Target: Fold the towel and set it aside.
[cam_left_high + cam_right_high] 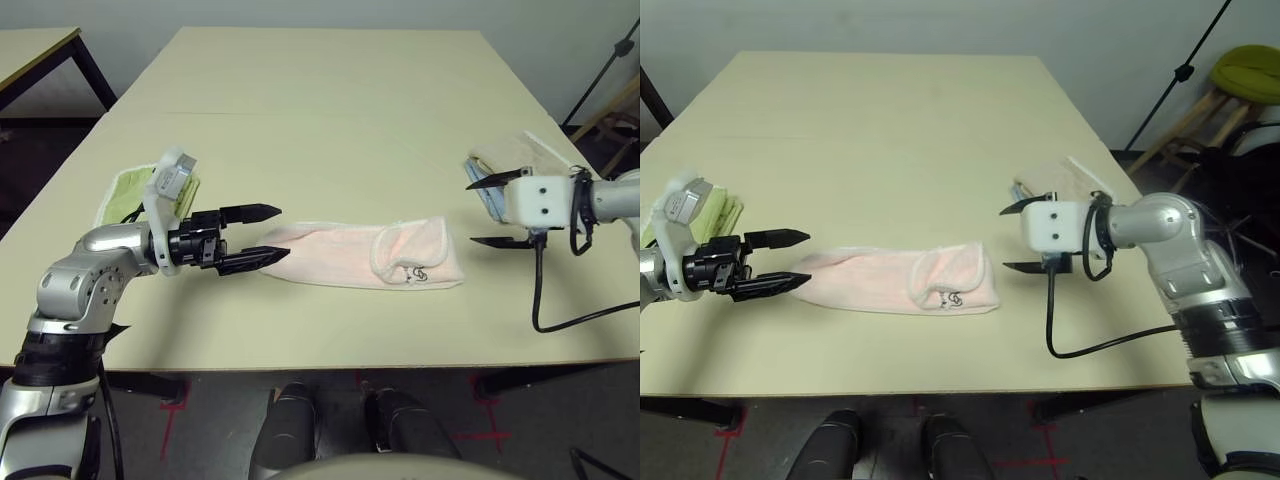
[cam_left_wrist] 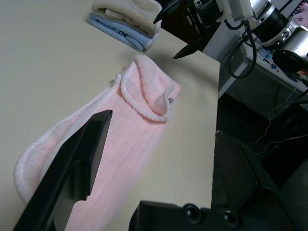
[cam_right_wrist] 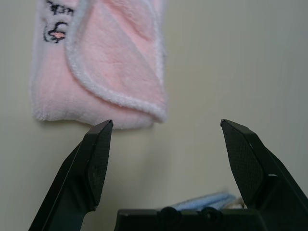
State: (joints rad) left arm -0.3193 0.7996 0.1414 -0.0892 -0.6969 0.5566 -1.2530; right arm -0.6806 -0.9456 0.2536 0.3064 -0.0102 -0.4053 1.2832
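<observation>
Towel [image 1: 365, 256]: pink fluffy terry, white-piped, folded long on the matte beige surface [image 1: 320, 120].
Left end effector [image 1: 256, 237]: level, jaws spread, empty.
Right end effector [image 1: 492, 211]: raised, jaws spread, empty.

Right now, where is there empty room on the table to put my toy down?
The far half of the table is bare, beyond the pink towel. There is also a bare strip along the near edge in front of that towel. It is crowded at the left edge by the green towel, and at the right edge by the stacked beige and light-blue towels.
</observation>
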